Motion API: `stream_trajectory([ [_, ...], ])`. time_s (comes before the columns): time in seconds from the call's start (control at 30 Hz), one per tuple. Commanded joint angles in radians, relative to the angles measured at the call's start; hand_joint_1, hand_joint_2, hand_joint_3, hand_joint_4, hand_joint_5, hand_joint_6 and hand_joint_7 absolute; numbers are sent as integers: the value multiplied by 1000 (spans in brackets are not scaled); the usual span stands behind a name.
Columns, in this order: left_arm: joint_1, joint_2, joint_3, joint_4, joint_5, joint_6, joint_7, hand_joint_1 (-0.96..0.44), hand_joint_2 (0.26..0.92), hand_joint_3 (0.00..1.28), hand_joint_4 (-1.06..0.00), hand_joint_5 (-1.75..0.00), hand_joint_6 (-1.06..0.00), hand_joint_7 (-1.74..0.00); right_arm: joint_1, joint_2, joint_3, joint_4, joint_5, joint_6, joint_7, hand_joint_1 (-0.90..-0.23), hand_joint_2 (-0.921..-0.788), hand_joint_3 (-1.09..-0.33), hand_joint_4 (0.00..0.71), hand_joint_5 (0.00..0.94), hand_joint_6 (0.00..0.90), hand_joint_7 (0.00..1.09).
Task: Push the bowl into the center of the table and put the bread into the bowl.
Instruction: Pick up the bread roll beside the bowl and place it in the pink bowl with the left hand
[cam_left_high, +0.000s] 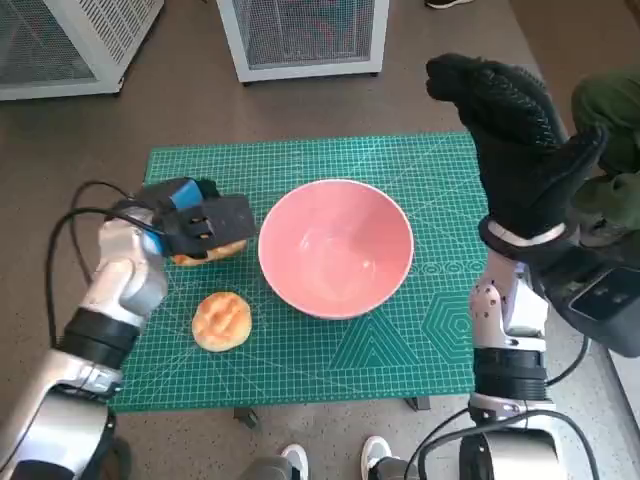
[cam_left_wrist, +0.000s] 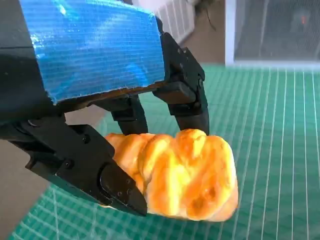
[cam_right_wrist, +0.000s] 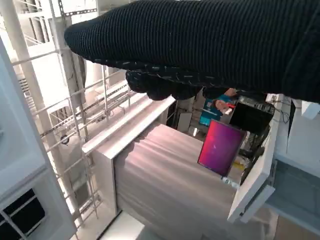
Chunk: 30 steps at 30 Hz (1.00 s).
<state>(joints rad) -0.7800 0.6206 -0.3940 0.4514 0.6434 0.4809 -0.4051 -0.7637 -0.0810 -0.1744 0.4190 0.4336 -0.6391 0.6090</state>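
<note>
Left robot hand (cam_left_high: 195, 225): middle left of the head view, closed around a twisted bread roll (cam_left_wrist: 177, 172); the left wrist view shows its black fingers (cam_left_wrist: 187, 97) clamped on both sides of the roll, above the green mat (cam_left_high: 310, 375).
Right robot hand (cam_left_high: 520, 140): raised at the upper right of the head view, well clear of the tabletop, holding nothing; its fingers look loosely extended, though how far apart they are I cannot tell.
Bowl (cam_left_high: 336, 247): pink, upright, empty, near the middle of the mat, so the push looks done.
Second bread (cam_left_high: 221, 320): round bun on the mat at lower left, below the left robot hand, apart from the bowl.
Key relation: the bowl lies just to the right of the left robot hand in the head view; the roll's long axis runs roughly left-right, pointing towards the bowl. The left hand is far nearer.
Next move, as a judgement: carry the roll rightwards over the near rim and release.
</note>
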Motion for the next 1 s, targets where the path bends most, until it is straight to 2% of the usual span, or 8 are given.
stream_trajectory([
  [0.03, 25, 27, 38, -85, 1, 19, -18, 1, 910, 20, -771, -1035, -693, -1143, 17, 6, 3, 10, 2, 3, 4, -658, -921, -702, 284, 1, 238, 361],
  [0.2, 48, 56, 81, -194, 10, 46, -26, 1, 905, 17, -791, -1040, -698, -1112, 17, 7, 3, 11, 3, 2, 7, -659, -921, -699, 283, 1, 235, 361],
  [0.37, 62, 80, 116, -329, 31, 92, -44, 1, 897, 10, -795, -1014, -748, -1080, 20, 6, 3, 5, 5, 4, 8, -659, -921, -698, 283, 1, 233, 364],
  [0.53, 82, 80, 145, -467, 50, 121, -50, 1, 889, 6, -810, -1059, -781, -984, 20, 6, 3, 3, 4, 4, 6, -660, -921, -698, 283, 1, 232, 366],
  [0.77, 100, 49, 166, -636, 48, 113, -45, 1, 876, 2, -850, -1070, -818, -889, 19, 6, 5, -1, 2, 6, 2, -662, -921, -698, 283, 0, 230, 369],
  [1.0, 95, -3, 159, -758, 21, 68, -58, 2, 873, 2, -860, -1044, -812, -909, 21, 6, 6, -2, 3, 7, 3, -663, -921, -698, 283, 0, 228, 373],
])
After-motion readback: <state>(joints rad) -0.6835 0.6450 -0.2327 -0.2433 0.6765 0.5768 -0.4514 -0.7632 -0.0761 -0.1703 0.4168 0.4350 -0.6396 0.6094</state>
